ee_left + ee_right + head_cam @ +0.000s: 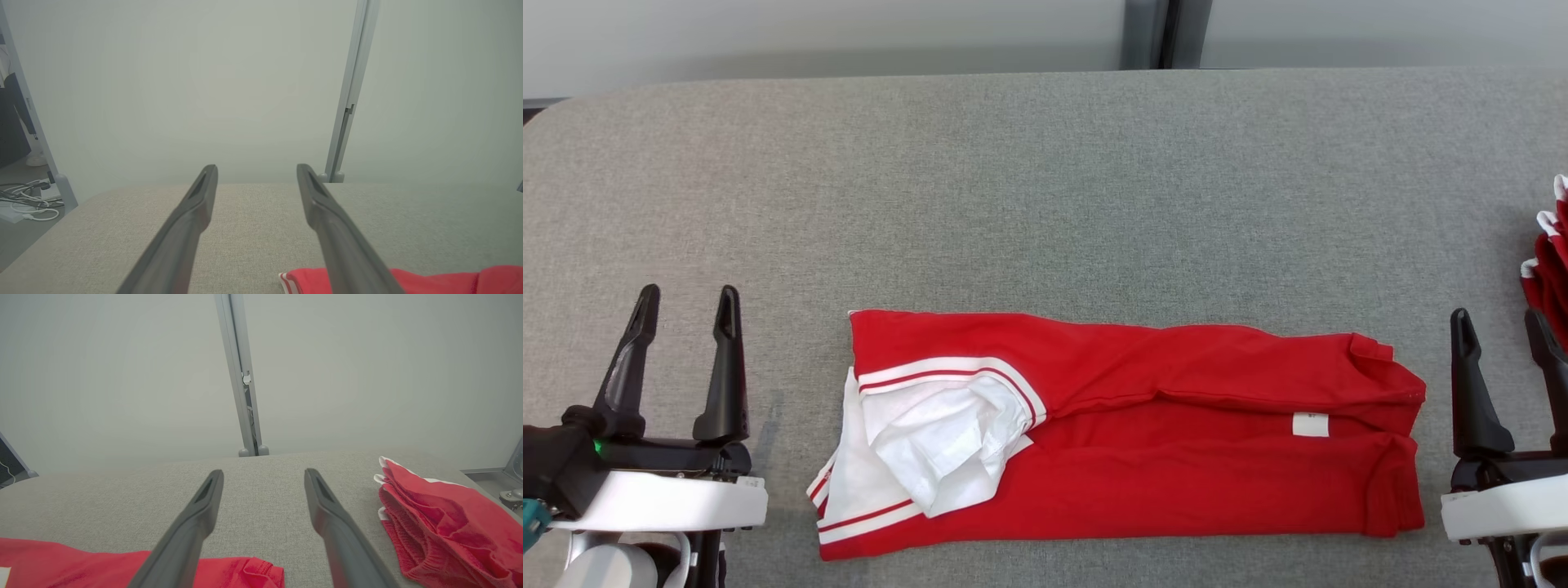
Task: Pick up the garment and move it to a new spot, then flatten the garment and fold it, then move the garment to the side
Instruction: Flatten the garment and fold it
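Folded red garment is lying on grey table btwn left gripper & right gripper, both resting clear of it w/ claws spread wide, holding nothing.

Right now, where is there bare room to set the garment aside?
The far half of the table, beyond the garment, is bare; so is the strip between garment and left fingers. Crowded on the right: the right fingers flank the garment, a red pile just beyond.

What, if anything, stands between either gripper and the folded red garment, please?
Nothing visible: only bare grey cloth tabletop separates the left gripper and right gripper from the red-and-white folded garment. Another red pile lies beyond the right gripper.
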Controlling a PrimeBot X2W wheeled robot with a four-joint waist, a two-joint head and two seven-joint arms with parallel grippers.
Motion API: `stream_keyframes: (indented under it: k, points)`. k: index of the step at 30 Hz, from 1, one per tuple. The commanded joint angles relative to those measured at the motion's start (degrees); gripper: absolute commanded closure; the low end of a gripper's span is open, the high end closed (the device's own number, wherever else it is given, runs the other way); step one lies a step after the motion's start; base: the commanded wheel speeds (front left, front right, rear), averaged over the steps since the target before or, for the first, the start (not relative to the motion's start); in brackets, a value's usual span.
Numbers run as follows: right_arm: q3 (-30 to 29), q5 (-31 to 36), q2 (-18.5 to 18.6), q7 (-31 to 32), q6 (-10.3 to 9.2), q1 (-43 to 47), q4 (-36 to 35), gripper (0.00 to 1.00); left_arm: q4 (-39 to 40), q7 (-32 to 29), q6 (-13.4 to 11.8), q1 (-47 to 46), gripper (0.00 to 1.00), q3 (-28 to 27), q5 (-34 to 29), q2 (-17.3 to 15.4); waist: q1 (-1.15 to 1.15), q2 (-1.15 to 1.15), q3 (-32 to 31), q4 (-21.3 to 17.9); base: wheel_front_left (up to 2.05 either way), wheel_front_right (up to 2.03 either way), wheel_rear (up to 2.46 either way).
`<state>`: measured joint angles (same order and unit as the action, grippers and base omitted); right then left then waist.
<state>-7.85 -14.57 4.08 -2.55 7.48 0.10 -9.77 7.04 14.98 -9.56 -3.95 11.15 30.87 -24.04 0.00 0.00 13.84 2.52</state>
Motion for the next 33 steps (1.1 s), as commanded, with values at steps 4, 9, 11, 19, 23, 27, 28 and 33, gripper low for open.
stream_keyframes:
  k: [4,9,11,19,23,27,28,33]
  points:
    - [-0.03,-0.48,-0.05,-0.14,0.03,0.53,0.65,0.0,-0.08,0.21,1.0,0.64,0.0,-0.95,-0.74,0.49,0.0,0.0,-0.15,0.39,0.0,0.0,0.0]
    - [-0.39,-0.54,0.1,0.3,0.03,0.25,1.11,0.0,-0.81,0.22,1.7,0.31,0.0,-1.28,-0.61,0.99,0.0,0.0,0.05,0.8,0.0,0.0,0.0]
    - [-0.58,-0.63,0.28,0.42,0.03,0.17,1.23,0.0,-0.91,0.22,1.85,0.03,0.0,-1.27,-0.72,1.11,0.0,0.0,0.09,0.96,0.0,0.0,0.0]
    - [-1.81,-1.5,1.94,2.22,0.03,-1.65,7.03,0.0,-1.75,0.21,2.91,-2.5,0.0,-0.61,-1.56,1.79,0.0,0.0,1.61,2.03,0.0,0.0,0.0]
    - [-1.32,-2.68,2.32,2.37,0.03,-2.68,13.45,0.0,-2.23,0.21,3.14,-4.0,0.0,-0.47,-1.79,2.4,0.0,0.0,2.78,2.63,0.0,0.0,0.0]
    - [0.65,-4.36,2.11,1.54,0.04,-3.69,19.9,0.0,-2.64,0.21,3.68,-4.71,0.0,-0.74,-2.14,2.91,0.0,0.0,3.85,3.01,0.0,0.0,0.0]
    - [1.3,-4.77,1.98,1.25,0.04,-3.75,21.55,0.0,-2.71,0.21,3.87,-4.92,0.0,-0.92,-2.14,3.05,0.0,0.0,4.01,3.03,0.0,0.0,0.0]
    - [4.25,-6.93,1.17,0.29,0.03,-3.21,28.32,0.0,-2.92,0.22,4.54,-5.06,0.0,-1.44,-2.61,3.79,0.0,0.0,4.28,3.18,0.0,0.0,0.0]
